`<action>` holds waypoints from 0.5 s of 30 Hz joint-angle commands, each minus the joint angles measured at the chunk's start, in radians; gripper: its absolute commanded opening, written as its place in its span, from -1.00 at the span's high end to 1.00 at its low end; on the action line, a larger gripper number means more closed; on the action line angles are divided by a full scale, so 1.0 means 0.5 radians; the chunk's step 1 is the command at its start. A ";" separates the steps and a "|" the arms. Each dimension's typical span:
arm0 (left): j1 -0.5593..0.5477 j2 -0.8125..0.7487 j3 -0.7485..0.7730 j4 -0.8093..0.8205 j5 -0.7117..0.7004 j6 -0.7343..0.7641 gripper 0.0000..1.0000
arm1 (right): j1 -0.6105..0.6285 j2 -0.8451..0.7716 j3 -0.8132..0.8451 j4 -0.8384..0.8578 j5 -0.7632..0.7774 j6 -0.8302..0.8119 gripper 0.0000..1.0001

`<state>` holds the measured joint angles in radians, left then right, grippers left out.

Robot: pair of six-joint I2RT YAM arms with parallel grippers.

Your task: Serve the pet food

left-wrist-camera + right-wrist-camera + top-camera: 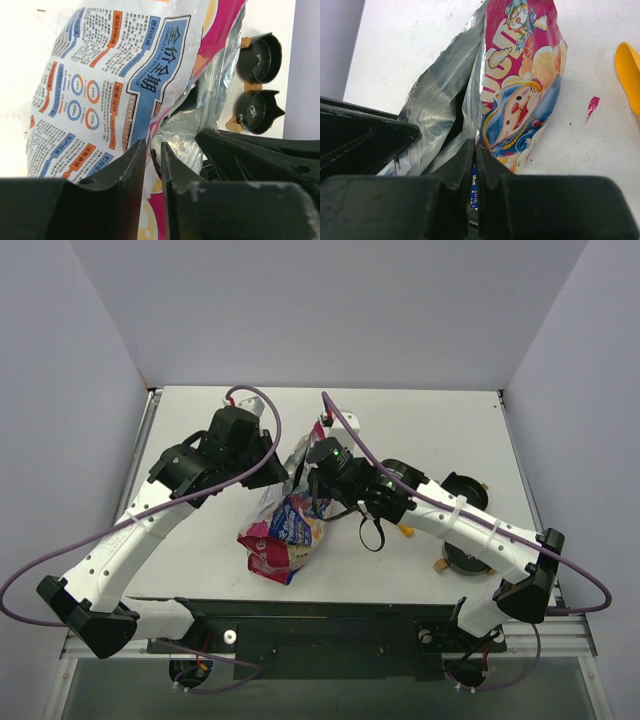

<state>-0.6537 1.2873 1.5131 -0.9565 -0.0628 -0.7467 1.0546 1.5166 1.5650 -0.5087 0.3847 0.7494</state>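
The pink-and-blue cartoon-printed bag [283, 532] lies mid-table with its torn, silver-lined mouth raised toward the back. My left gripper [293, 468] is shut on one edge of the mouth, seen in the left wrist view [153, 150] pinching the printed back panel [100, 75]. My right gripper [313, 476] is shut on the opposite edge, its tips [475, 146] clamping the foil beside the cartoon face [520, 95]. The mouth is held open between them. The pet food is hidden inside the bag; no kibble shows.
Two black round bowls [466, 490] [467, 558] sit at the right, also in the left wrist view [262, 57] [255, 111]. A yellow scoop [630, 70] and a small pink scrap [592, 105] lie right of the bag. Walls enclose the table.
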 commanded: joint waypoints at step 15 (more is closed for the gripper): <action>0.000 0.190 0.305 0.026 0.293 0.227 1.00 | -0.112 0.025 -0.001 -0.023 -0.284 0.038 0.66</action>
<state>-0.6529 1.4025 1.5860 -0.9989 -0.0170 -0.6689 1.0191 1.5146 1.5631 -0.4797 0.3161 0.7433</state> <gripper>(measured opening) 0.030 0.112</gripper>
